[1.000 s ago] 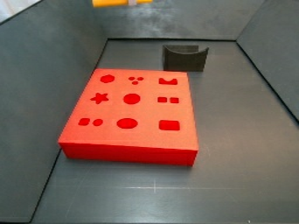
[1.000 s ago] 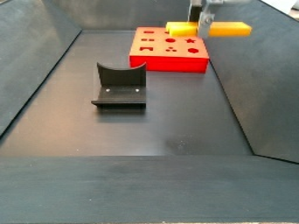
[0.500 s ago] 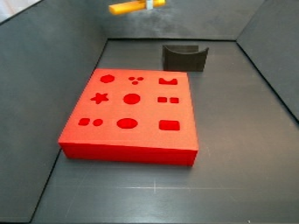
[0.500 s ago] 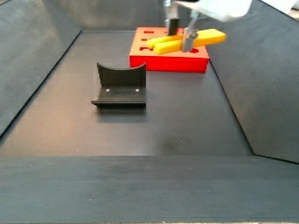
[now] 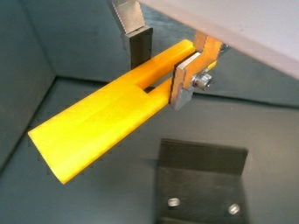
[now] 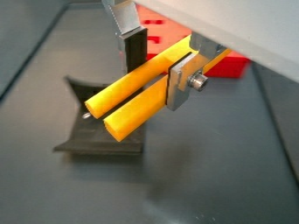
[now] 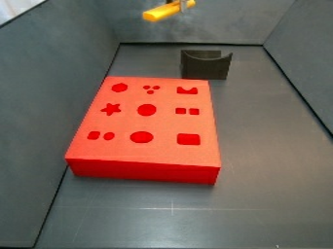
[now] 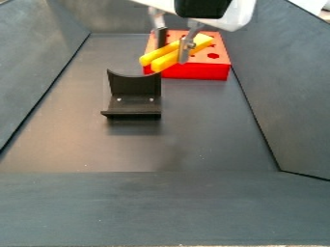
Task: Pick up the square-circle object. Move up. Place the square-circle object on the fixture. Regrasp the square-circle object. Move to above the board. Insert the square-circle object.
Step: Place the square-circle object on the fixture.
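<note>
My gripper (image 8: 176, 48) is shut on the square-circle object (image 8: 162, 56), a yellow peg held level in the air. In both wrist views the peg (image 5: 111, 114) (image 6: 138, 94) runs out from between the fingers (image 5: 187, 74) (image 6: 181, 77), its orange end just behind them. The dark fixture (image 8: 131, 95) (image 7: 205, 64) stands on the floor, below and ahead of the peg's free tip (image 6: 100, 131). The red board (image 7: 146, 124) (image 8: 209, 64) with shaped cutouts lies flat on the floor. In a side view the peg (image 7: 166, 11) hangs high, beyond the board's far edge.
Grey walls (image 7: 53, 49) enclose the dark floor (image 8: 180, 135) on all sides. The fixture's base plate (image 5: 205, 179) with two screws shows under the peg in a wrist view.
The gripper has carried the peg away from the board's side toward the fixture and lower. The peg has turned and now points level toward the fixture.
</note>
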